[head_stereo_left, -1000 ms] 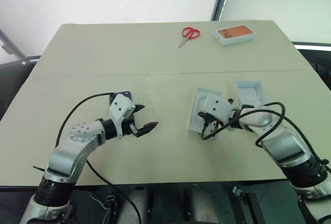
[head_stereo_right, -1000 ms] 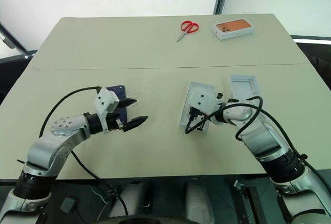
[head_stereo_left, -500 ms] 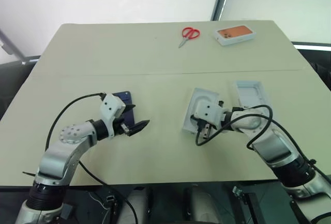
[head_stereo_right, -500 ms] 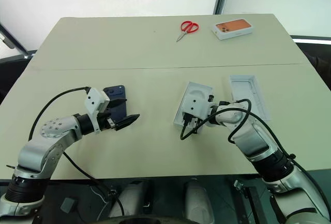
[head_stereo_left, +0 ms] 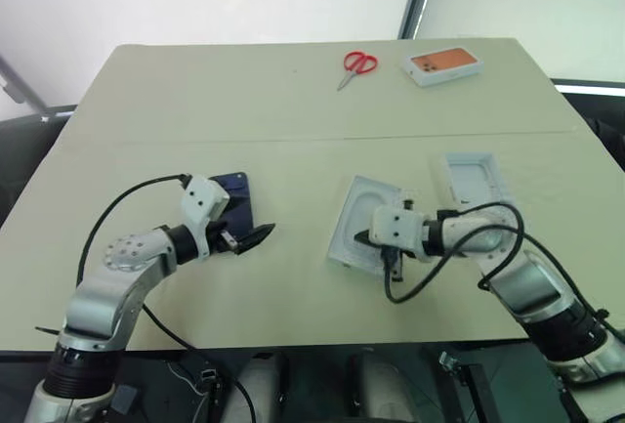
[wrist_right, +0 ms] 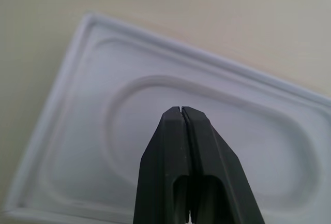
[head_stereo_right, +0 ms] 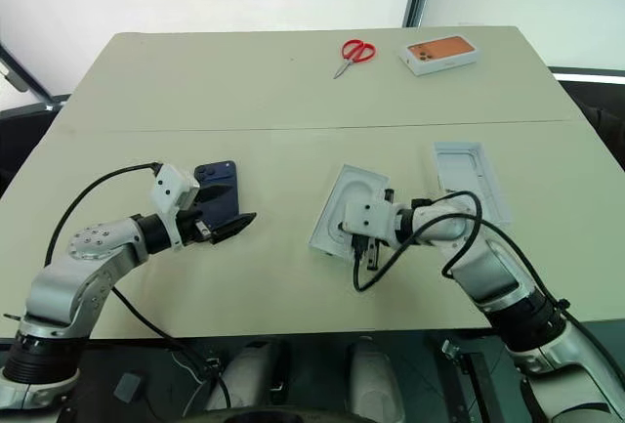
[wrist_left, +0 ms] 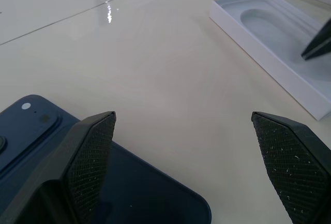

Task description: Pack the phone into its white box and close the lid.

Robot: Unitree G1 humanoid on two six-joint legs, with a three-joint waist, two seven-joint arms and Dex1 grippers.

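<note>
The phone (head_stereo_right: 220, 205) lies flat on the surface (head_stereo_right: 293, 101), outside any box. Left gripper (wrist_left: 186, 157) spread wide over it; right gripper (wrist_right: 182, 111) pinched together above the empty white insert (head_stereo_right: 344, 210).

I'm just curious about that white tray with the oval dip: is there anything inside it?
Nothing lies in the white tray; its oval recess looks bare. The right gripper, fingers shut, points at the middle of it. Whether the tips touch the floor, and what lies under the tray, cannot be seen.

Beige table (head_stereo_left: 293, 101): phone (head_stereo_left: 237, 200), scissors (head_stereo_left: 357, 63), boxes.
</note>
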